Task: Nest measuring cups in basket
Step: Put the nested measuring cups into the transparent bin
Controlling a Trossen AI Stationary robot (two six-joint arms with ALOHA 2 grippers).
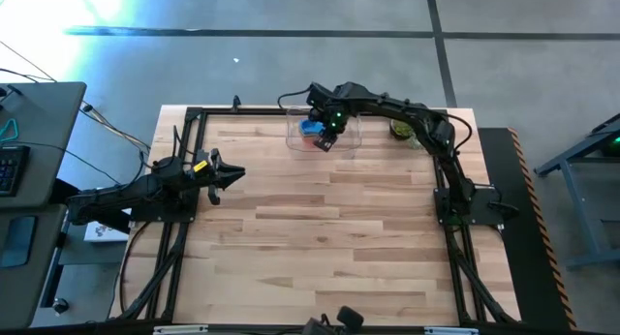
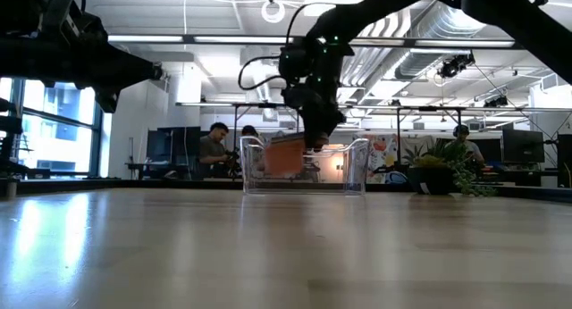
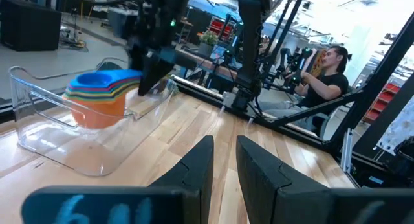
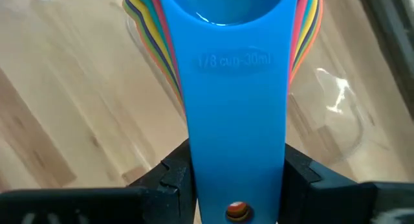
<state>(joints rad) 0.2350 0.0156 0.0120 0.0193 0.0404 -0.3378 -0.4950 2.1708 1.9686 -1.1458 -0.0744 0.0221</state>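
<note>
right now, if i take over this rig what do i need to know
Right gripper: shut on the handle of the blue plastic measuring cup, holding the whole nested stack of coloured cups just above the floor of the clear plastic rectangular basket at the table's far edge.
Left gripper: over the table's left side, holds nothing, fingers slightly apart.
Done: the cups in view are nested.
Left: set the stack down in the basket, release it, pull the right arm back.
</note>
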